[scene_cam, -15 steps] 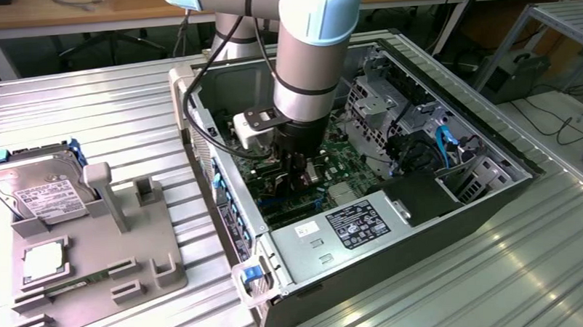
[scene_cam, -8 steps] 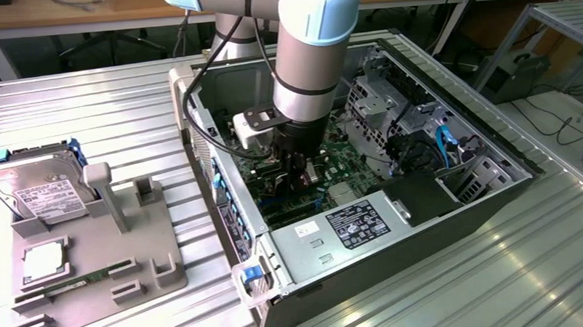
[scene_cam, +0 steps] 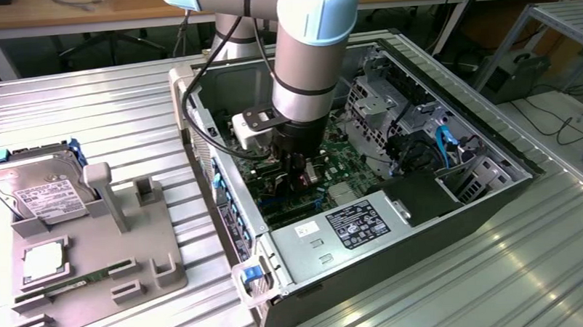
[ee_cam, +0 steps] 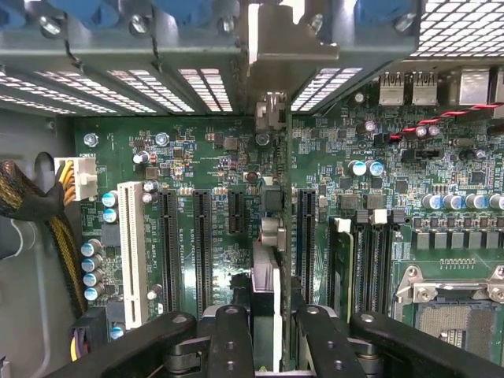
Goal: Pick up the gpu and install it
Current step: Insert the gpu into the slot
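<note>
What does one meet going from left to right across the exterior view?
Hard drive → grey fixture tray → hand holding the gpu inside the open computer case → power supply → blue cable.

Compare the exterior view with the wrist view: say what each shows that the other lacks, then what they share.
Exterior view alone: the arm reaching down into the open computer case, the power supply with its label, and, at that view's left, a grey holder with a hard drive and a RAM stick.

Wrist view alone: the row of expansion slots, the empty CPU socket, and the gpu seen edge-on, its silver bracket up at the case's rear wall.

Shared: the green motherboard and the gripper shut on the gpu above it.
</note>
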Motion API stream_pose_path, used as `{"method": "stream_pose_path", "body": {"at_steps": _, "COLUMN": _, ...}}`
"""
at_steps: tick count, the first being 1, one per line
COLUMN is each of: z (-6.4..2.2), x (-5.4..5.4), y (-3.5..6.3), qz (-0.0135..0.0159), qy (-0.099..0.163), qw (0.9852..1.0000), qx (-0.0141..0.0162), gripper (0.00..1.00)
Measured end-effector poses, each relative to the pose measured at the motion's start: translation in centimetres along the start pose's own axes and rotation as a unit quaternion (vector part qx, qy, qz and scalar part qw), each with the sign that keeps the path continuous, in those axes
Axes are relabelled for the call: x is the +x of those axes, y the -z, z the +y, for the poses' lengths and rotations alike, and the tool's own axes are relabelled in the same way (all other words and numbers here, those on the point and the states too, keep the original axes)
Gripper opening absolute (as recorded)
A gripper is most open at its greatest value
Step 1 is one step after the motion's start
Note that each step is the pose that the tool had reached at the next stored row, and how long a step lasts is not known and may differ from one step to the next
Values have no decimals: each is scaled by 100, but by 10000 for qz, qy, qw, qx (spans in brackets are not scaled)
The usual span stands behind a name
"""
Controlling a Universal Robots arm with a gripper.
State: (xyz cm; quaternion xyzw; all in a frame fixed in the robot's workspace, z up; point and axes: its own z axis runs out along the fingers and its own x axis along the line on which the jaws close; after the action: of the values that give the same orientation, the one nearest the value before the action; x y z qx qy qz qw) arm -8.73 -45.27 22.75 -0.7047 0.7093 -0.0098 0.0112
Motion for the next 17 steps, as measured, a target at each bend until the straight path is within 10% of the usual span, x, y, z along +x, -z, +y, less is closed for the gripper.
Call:
{"method": "stream_pose_path", "body": {"at_steps": 8, "z": 1, "x": -6, "y": 26, "qz": 2, "qy": -1, "qw": 10000, "qx": 10, "gripper": 34}}
{"method": "stream_pose_path", "body": {"at_steps": 17, "z": -13, "x": -18, "y": 462, "qz": 7, "qy": 0, "qw": 9999, "qx": 126, "gripper": 34}}
